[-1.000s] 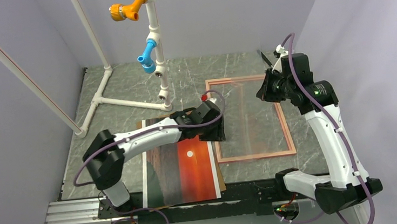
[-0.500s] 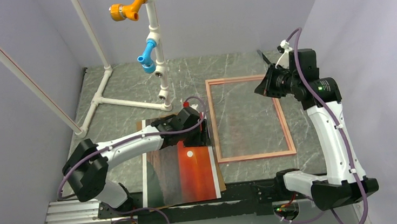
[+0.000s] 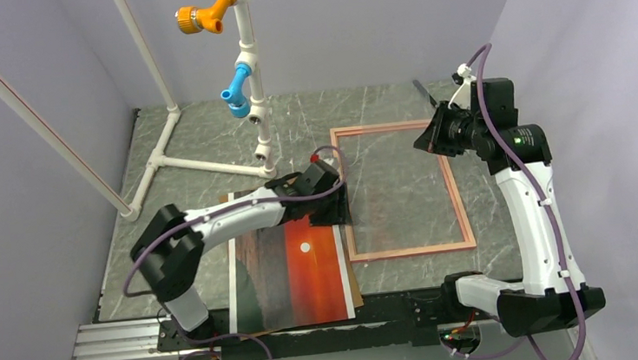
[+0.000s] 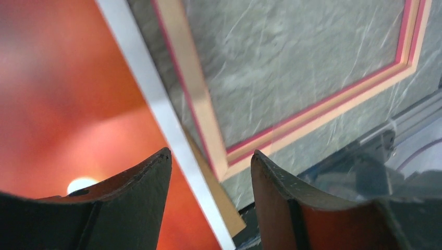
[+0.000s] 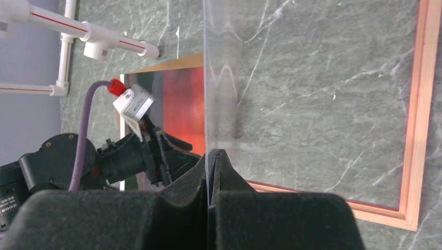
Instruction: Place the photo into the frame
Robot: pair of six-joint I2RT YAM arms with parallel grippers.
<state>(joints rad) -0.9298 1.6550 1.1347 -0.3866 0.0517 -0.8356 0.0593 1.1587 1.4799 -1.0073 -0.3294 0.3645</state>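
The photo point(image 3: 298, 273), a sunset print, lies face up on the table left of the frame point(image 3: 456, 194), which lies flat with its pale wood back up. My left gripper point(image 3: 335, 209) is open and empty, low over the photo's far right corner beside the frame's left rail. In the left wrist view its jaws point(image 4: 211, 156) straddle the photo's white margin point(image 4: 156, 109), with the frame rail point(image 4: 193, 88) just beyond. My right gripper point(image 3: 430, 140) is shut on a clear pane point(image 3: 385, 183) held edge-up over the frame; in the right wrist view point(image 5: 212, 153) the pane point(image 5: 219, 78) runs up from the jaws.
A brown hardboard panel point(image 3: 357, 294) lies under the photo, showing along its right edge. A white pipe stand point(image 3: 252, 99) with orange and blue fittings stands at the back left. Grey walls close in both sides. A metal rail runs along the near table edge.
My left gripper swung left over the photo, then back right toward the frame's left rail. My right gripper shifted slightly right and back with the clear pane.
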